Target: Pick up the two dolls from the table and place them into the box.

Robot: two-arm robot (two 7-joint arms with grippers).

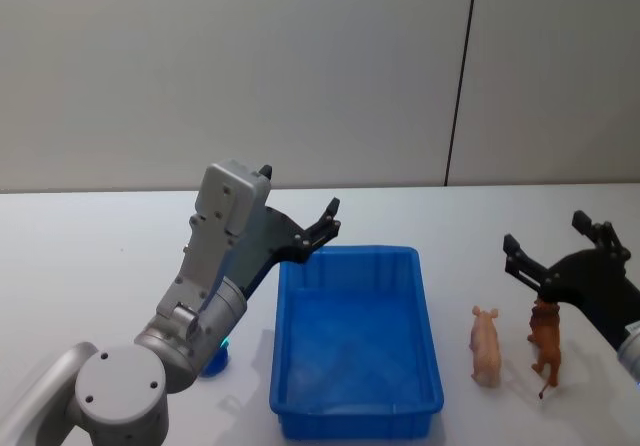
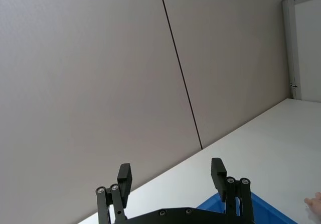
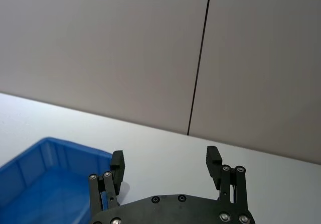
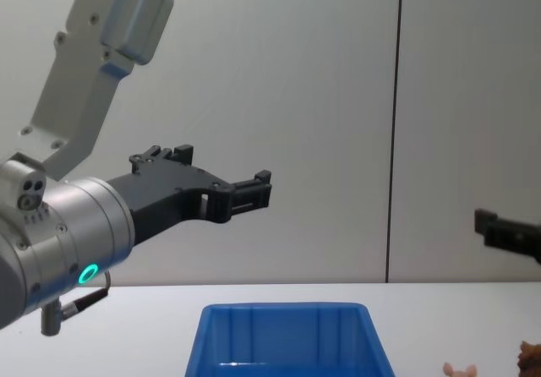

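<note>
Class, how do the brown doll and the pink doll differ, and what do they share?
The brown doll is dark orange-brown; the pink doll is pale peach. The pink doll is nearer the box; the brown doll is farther to the right. Both rest on the table, outside the box.

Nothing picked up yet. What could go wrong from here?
The brown doll and pink doll sit close together, so the open right claw by them may knock one while taking the other. The pink doll is near the box wall, where a finger could catch. The left claw, open by the box's corner, could crowd the drop.
</note>
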